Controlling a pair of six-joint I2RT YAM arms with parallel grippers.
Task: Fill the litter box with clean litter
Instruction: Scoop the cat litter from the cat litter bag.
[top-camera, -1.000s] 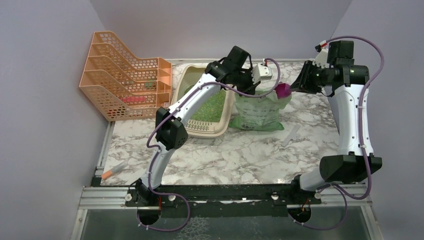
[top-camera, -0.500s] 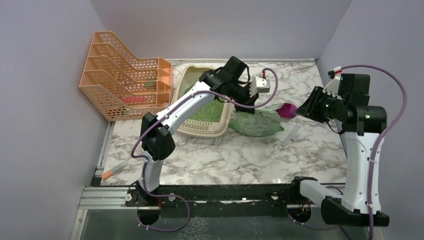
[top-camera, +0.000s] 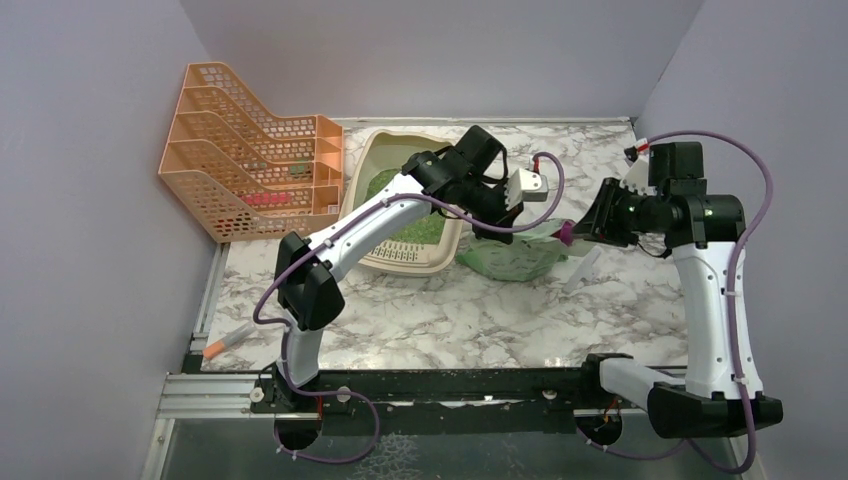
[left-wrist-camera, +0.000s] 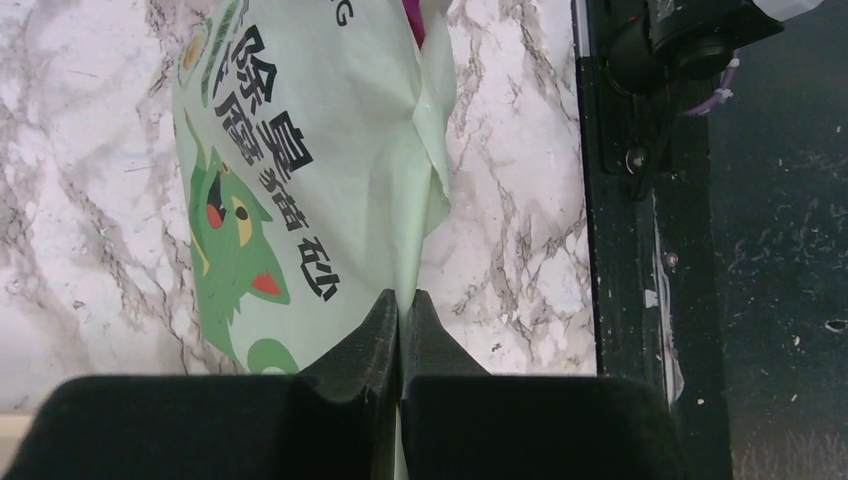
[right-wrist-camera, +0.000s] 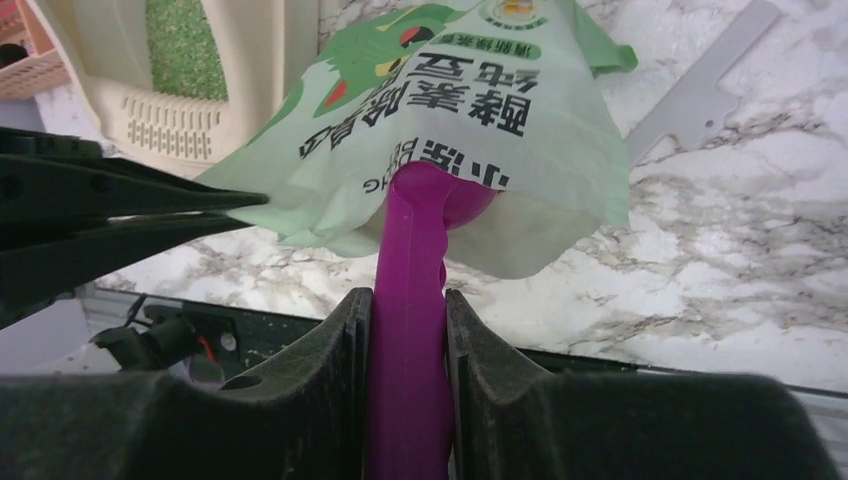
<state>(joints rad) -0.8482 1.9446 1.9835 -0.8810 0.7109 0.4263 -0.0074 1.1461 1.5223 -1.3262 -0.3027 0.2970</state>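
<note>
The beige litter box (top-camera: 415, 262) sits at the back centre with green clean litter (top-camera: 428, 222) spread inside; its slotted lip (right-wrist-camera: 165, 128) and litter (right-wrist-camera: 185, 50) also show in the right wrist view. A pale green printed litter bag (top-camera: 515, 255) slumps on the marble beside the box. My left gripper (left-wrist-camera: 401, 300) is shut on the bag (left-wrist-camera: 300, 180) at its thin edge. My right gripper (right-wrist-camera: 408, 295) is shut on the handle of a magenta scoop (right-wrist-camera: 425, 215), whose bowl is tucked under the bag's (right-wrist-camera: 470, 110) open end. From above, the scoop (top-camera: 566, 233) touches the bag's right side.
An orange mesh file rack (top-camera: 250, 150) stands at the back left. A white strip (top-camera: 583, 268) lies on the marble right of the bag. An orange-capped tube (top-camera: 228, 340) rests near the front left corner. A black rail (top-camera: 450, 385) runs along the near edge.
The bag has sunk from standing tall to slumped low. My right gripper carried the scoop toward the front, at the bag's mouth. My left gripper shifted toward the front, still pinching the bag.
</note>
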